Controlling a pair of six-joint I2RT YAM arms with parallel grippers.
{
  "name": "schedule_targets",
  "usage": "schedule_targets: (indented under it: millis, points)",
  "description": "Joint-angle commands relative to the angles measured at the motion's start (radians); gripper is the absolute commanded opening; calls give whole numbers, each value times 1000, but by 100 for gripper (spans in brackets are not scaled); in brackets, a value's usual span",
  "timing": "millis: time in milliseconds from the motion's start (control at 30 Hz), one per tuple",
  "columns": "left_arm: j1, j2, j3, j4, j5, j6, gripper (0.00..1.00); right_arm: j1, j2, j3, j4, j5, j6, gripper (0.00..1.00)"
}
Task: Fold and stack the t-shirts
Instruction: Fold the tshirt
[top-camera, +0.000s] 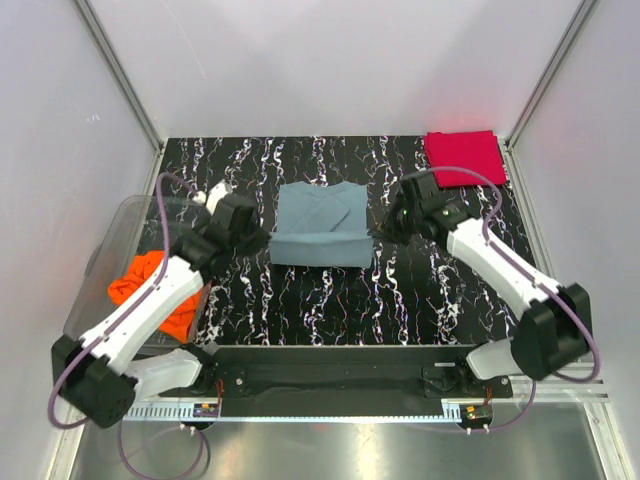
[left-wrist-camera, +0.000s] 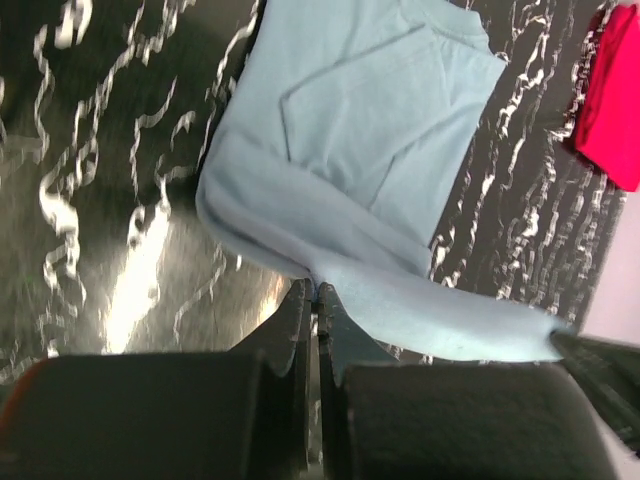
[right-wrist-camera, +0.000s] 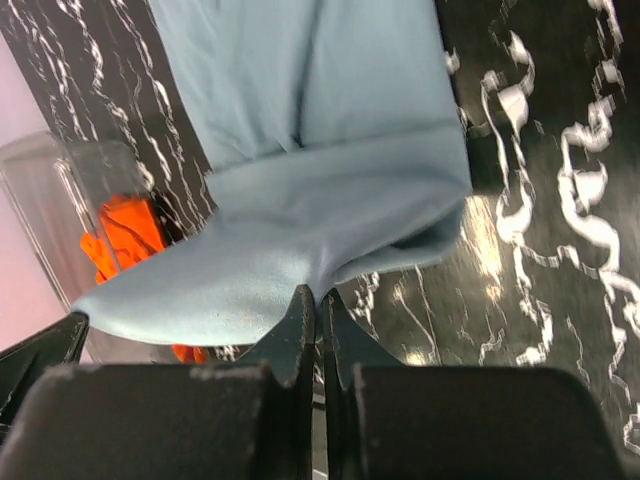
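The grey-blue t-shirt (top-camera: 322, 225) lies in the middle of the black desk (top-camera: 420, 290) with the white squiggles on it. It is folded into a flat shape that is a bit like a square. Its neck points to the far edge of the desk. The left pincer (left-wrist-camera: 316, 297) is at the near left corner of this shirt. Its two fingers are pressed tight together, with a bit of the blue cloth pinched between them. The right pincer (right-wrist-camera: 320, 297) is at the near right corner of the same shirt. It is pressed tight too and has blue cloth in its grip. Between the two pincers the near edge of the shirt is pulled up off the desk, and the rest of the shirt lies flat. The red t-shirt (top-camera: 462, 157) is folded and lies in the far right corner of the desk, well apart from the blue one. The orange t-shirt (top-camera: 140, 280) is all bunched up inside the clear bin (top-camera: 110, 250). The bin sits at the left edge of the desk, beside the left arm.
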Motion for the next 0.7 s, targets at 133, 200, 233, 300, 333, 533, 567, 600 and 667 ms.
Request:
schedule_targets:
  millis: [133, 200, 233, 300, 333, 533, 567, 600, 667]
  points:
    - [140, 234, 234, 115, 119, 216, 0, -123, 246, 298, -42, -153, -179, 0]
    - [184, 309, 268, 136, 158, 231, 0, -145, 318, 379, -51, -177, -194, 0]
    - [198, 332, 306, 142, 166, 238, 0, -160, 342, 405, -56, -197, -199, 0]
    - [230, 398, 343, 154, 187, 251, 0, -172, 408, 483, -70, -217, -210, 0]
    - [241, 422, 378, 162, 196, 256, 0, -180, 430, 507, -73, -223, -214, 0]
    - [316, 625, 536, 197, 294, 278, 0, -223, 606, 666, -73, -268, -218, 0]
    - [322, 653, 556, 207, 320, 284, 0, -232, 649, 688, -73, -271, -219, 0]
    - [336, 679, 596, 210, 337, 288, 0, -235, 671, 727, -74, -274, -216, 0]
    - [345, 768, 639, 223, 366, 307, 0, -243, 739, 769, -73, -289, -213, 0]
